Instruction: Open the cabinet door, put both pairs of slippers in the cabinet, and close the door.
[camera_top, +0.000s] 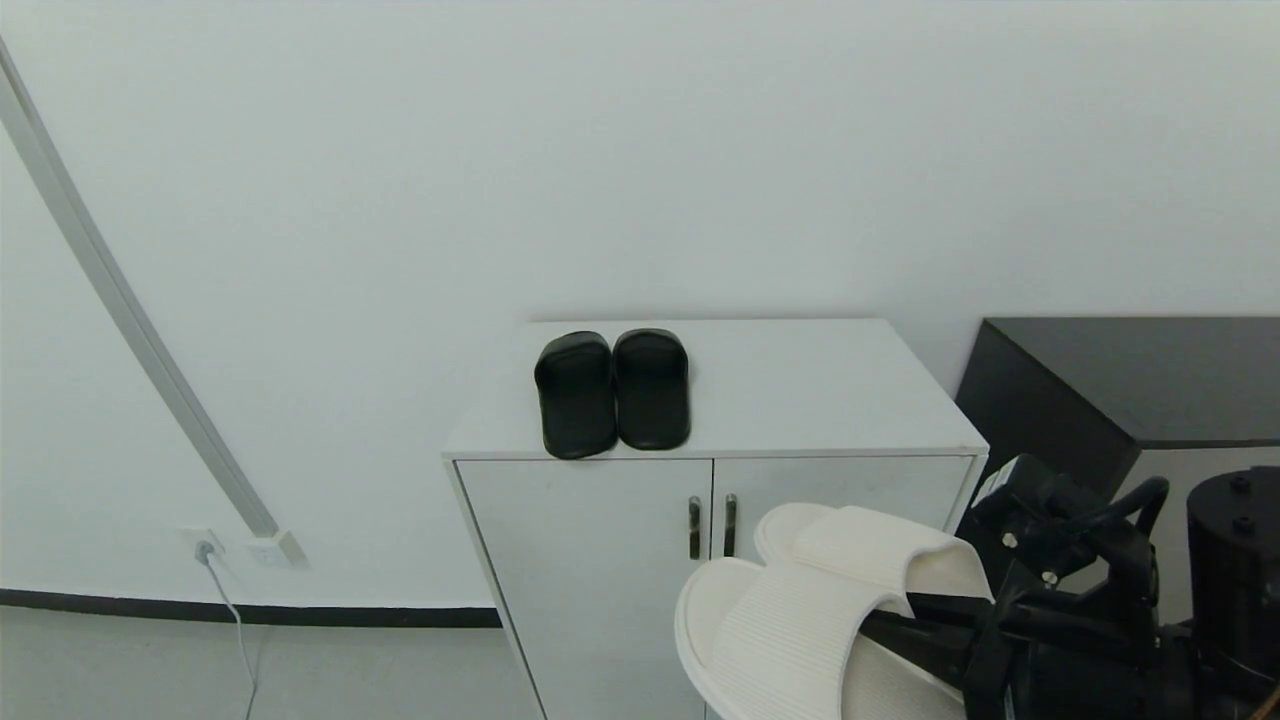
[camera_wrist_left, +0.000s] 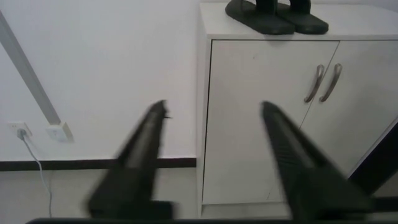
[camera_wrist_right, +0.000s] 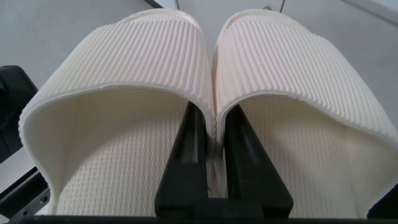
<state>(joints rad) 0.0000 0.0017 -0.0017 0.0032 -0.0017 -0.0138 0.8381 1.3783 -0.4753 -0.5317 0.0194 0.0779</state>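
Observation:
A white two-door cabinet (camera_top: 590, 560) stands against the wall, both doors shut, with two silver handles (camera_top: 711, 526) at the middle. A pair of black slippers (camera_top: 612, 390) rests on its top near the front edge. My right gripper (camera_wrist_right: 213, 134) is shut on a pair of white ribbed slippers (camera_top: 810, 610), one finger inside each strap, pinching their inner sides together; it holds them in front of the cabinet's right door. My left gripper (camera_wrist_left: 214, 115) hangs open and empty, facing the cabinet's left door (camera_wrist_left: 261, 118), the black slippers (camera_wrist_left: 277, 15) above it.
A black table (camera_top: 1120, 390) stands right of the cabinet. On the wall to the left run a slanted cable duct (camera_top: 120, 300) and a socket with a plugged cord (camera_top: 205, 550). Bare floor lies left of the cabinet.

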